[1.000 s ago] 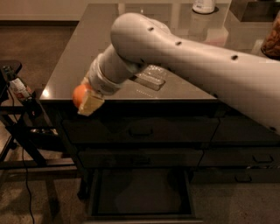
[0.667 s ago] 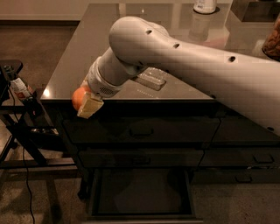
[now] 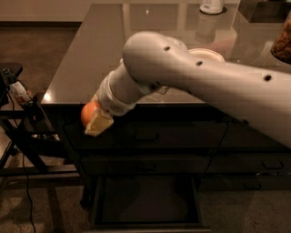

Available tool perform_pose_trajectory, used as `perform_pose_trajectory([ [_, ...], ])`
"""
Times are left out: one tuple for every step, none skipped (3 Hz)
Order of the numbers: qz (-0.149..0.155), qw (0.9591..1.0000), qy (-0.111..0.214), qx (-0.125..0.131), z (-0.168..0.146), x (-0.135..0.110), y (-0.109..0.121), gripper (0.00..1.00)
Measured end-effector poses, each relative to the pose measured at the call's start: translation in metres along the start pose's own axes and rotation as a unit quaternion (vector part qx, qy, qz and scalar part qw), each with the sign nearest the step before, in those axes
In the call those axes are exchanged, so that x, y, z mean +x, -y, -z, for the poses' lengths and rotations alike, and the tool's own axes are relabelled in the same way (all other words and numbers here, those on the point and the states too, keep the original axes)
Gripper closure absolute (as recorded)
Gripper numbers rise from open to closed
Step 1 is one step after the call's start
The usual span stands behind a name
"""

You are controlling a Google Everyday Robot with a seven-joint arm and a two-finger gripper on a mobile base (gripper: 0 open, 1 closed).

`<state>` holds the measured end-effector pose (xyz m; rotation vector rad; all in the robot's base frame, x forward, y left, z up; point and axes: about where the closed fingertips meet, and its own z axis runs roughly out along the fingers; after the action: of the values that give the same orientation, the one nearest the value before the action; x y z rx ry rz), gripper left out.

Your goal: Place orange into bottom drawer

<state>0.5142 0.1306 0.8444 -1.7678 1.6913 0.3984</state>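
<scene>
My gripper is shut on the orange, a small round fruit held between the pale fingers. It hangs in front of the cabinet's top left corner, just below the counter edge. The bottom drawer is pulled open below and to the right of the gripper, showing a plain dark tray interior. My white arm crosses the view from the right and hides part of the counter.
The dark glossy counter carries a white bowl partly behind my arm and a white container at the back. Two shallower shut drawers sit above the open one. A black stand with cables is at the left.
My gripper with the orange has moved down and a little to the right, from counter-edge height to in front of the top drawer's left end.
</scene>
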Motion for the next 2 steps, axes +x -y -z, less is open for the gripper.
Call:
perform_pose_trajectory([
  [-0.044, 0.9990, -0.008, 0.001, 0.004, 0.026, -0.033, 1.00],
  [-0.092, 0.9955, -0.020, -0.003, -0.001, 0.059, -0.068, 1.00],
])
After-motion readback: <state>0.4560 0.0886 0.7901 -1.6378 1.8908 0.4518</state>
